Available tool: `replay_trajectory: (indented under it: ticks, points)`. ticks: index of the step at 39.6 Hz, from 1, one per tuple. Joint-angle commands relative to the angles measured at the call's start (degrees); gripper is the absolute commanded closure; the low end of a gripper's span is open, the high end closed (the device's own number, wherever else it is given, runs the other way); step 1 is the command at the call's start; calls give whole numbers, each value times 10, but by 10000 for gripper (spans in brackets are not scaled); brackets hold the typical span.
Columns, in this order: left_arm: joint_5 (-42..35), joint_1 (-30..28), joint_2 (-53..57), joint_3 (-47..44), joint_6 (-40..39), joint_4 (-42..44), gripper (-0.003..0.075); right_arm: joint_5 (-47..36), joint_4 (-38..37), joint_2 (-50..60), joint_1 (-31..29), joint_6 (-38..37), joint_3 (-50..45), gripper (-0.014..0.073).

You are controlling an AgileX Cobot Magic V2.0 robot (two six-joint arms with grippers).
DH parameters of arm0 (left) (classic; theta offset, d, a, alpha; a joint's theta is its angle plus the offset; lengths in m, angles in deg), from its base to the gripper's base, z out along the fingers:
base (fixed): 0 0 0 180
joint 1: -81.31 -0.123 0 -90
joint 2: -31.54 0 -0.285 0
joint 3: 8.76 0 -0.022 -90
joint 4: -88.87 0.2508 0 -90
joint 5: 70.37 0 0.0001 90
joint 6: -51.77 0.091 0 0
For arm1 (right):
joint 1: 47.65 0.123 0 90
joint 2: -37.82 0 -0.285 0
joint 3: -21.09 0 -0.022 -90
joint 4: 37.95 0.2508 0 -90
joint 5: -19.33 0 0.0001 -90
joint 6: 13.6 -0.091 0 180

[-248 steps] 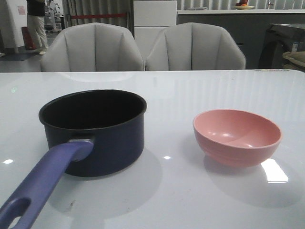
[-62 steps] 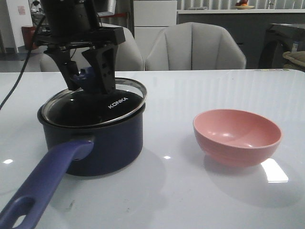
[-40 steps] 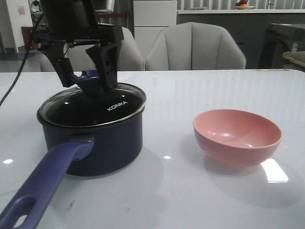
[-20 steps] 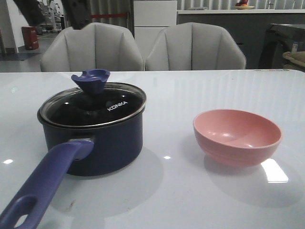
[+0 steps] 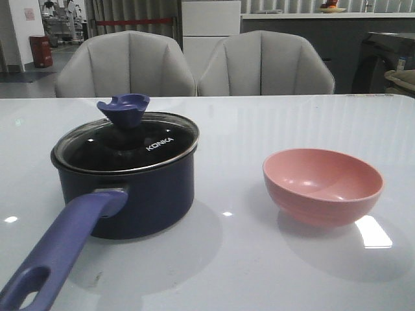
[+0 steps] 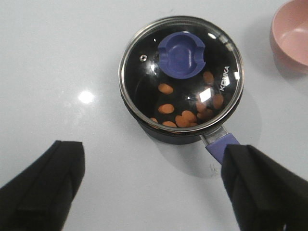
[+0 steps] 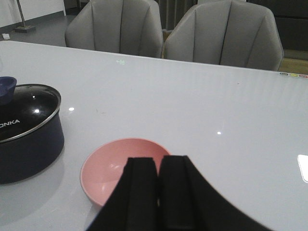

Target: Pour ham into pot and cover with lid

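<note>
Left jaws spread wide, right jaws pressed together, both empty. Ham slices (image 6: 166, 88) in saucepan (image 5: 139, 191), glass lid (image 6: 181, 77) seated; pink bowl (image 5: 322, 184) at three o'clock. Nothing apparently left.

Neither arm shows in the front view. In the left wrist view the left tool (image 6: 154, 185) hangs high with its two black fingers (image 6: 45, 185) spread wide apart, holding nothing. In the right wrist view the right tool (image 7: 158, 192) has its two black fingers (image 7: 139, 192) pressed together, nothing between them.
</note>
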Motion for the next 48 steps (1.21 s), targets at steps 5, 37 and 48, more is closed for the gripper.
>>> replay_trajectory:
  ticks: [5, 37, 48]
  points:
    - [-120, 3, 132, -94, -3, 4, 112, -48, 2, -3, 0, 2, 16, 451]
    - [-282, 3, 550, -384, -3, 2, 457, -48, 2, -3, 0, 2, 16, 451]
    - [-283, 3, 550, -386, -3, -2, 607, -48, 2, -3, 0, 2, 16, 451]
